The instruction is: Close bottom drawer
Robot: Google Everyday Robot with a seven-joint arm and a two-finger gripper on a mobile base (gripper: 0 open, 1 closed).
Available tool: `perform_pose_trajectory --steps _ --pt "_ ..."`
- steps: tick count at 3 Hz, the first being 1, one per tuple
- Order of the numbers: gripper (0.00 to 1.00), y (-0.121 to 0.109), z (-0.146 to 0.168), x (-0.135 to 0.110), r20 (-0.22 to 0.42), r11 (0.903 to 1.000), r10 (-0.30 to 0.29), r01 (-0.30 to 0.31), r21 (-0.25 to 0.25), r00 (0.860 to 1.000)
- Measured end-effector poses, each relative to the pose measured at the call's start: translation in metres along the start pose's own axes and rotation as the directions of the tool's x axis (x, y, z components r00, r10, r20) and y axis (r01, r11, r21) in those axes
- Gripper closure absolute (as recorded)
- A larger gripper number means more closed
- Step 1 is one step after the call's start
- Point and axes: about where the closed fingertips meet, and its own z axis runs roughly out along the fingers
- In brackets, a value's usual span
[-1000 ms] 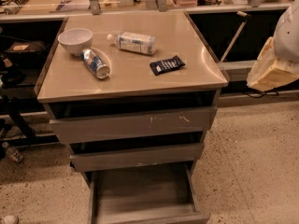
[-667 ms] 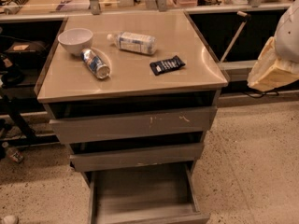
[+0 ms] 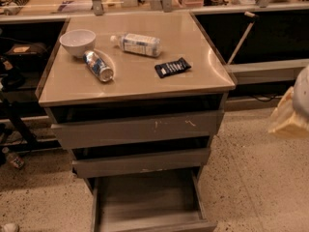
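Observation:
The bottom drawer (image 3: 149, 204) is the lowest and narrowest of three grey drawers in the cabinet. It is pulled well out toward me, and its shallow grey tray looks empty. Its low front sits at the lower edge of the view. My gripper (image 3: 288, 122) shows as a pale, tan shape at the right edge, hanging from the white arm (image 3: 303, 93). It is to the right of the cabinet at about the height of the top drawer, well apart from the bottom drawer.
The top drawer (image 3: 137, 128), with orange scratches, and the middle drawer (image 3: 142, 162) stand slightly open. On the cabinet top lie a white bowl (image 3: 77, 41), a can (image 3: 99, 65), a bottle (image 3: 137, 44) and a black packet (image 3: 172, 67). Speckled floor lies to the right.
The arm and gripper at the right edge have dropped lower and shifted right. The bottom drawer stays pulled out as before.

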Motion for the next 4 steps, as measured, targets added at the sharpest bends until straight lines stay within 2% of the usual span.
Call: perform_pose_trajectory --steps 1,2,3,4 --pt "1.00 0.043 0.049 0.041 -0.030 0.9948 0.072 -0.074 -0.070 0.997" --pt "1.00 0.080 0.090 0.069 -0.078 0.9788 0.134 -0.145 -0.145 0.988" --pt "1.00 0.086 0.095 0.073 -0.087 0.9762 0.135 -0.148 -0.159 0.987" --pt "1.00 0.101 0.118 0.084 -0.077 0.9623 0.162 -0.175 -0.209 0.984"
